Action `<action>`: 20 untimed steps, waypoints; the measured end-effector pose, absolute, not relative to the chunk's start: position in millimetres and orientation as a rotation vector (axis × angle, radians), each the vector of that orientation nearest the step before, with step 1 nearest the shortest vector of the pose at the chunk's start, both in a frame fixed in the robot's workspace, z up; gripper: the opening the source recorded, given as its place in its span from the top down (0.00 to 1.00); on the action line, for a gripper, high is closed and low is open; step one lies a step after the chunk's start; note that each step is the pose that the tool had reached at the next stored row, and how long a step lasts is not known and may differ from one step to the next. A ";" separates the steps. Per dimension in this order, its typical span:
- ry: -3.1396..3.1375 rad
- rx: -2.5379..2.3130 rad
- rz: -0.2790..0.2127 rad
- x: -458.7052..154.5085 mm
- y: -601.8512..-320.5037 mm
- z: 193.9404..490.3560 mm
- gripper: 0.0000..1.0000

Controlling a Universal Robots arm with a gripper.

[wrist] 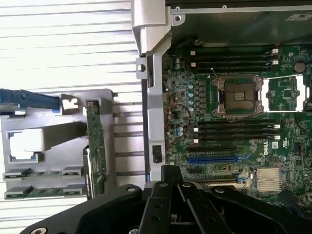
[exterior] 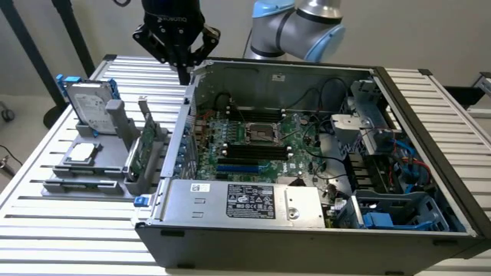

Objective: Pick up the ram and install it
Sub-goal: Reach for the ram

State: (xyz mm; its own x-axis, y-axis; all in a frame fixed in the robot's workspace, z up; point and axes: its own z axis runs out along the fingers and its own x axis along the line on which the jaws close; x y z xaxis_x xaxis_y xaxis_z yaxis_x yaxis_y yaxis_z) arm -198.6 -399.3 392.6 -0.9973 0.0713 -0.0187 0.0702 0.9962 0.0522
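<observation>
One closed gripper (exterior: 184, 75), well apart from ram (wrist: 19, 174).

White "DELL" on the green motherboard (wrist: 234, 146), upside-down "ROBOTIQ" on the black gripper (exterior: 184, 75), black label (exterior: 254, 202) on the near power supply (exterior: 192, 207), print too small to read

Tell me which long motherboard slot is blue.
The single blue slot, lying between the black slots beside the CPU socket and the power supply. Every other long slot is black.
</observation>
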 end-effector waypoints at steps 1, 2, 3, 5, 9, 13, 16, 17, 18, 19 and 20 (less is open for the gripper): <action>3.118 0.110 0.081 -203.1 -399.3 392.5 0.89; 3.118 0.111 0.081 -207.6 -399.3 392.5 0.89; 3.118 0.110 0.081 -211.9 -399.3 392.5 0.89; 3.118 0.110 0.082 -220.9 -399.3 392.5 0.89; 3.118 0.110 0.082 -239.2 -399.3 392.5 0.89; 3.118 0.110 0.082 -257.4 -399.3 392.4 0.89; 3.118 0.111 0.082 -271.1 -399.3 392.2 0.89; 3.118 0.110 0.082 -275.6 -399.3 392.1 0.89; 3.118 0.110 0.082 -280.3 -399.3 392.0 0.89; 3.118 0.110 0.082 -284.8 -399.3 391.9 0.89; 3.118 0.110 0.082 -289.3 -399.3 391.7 0.89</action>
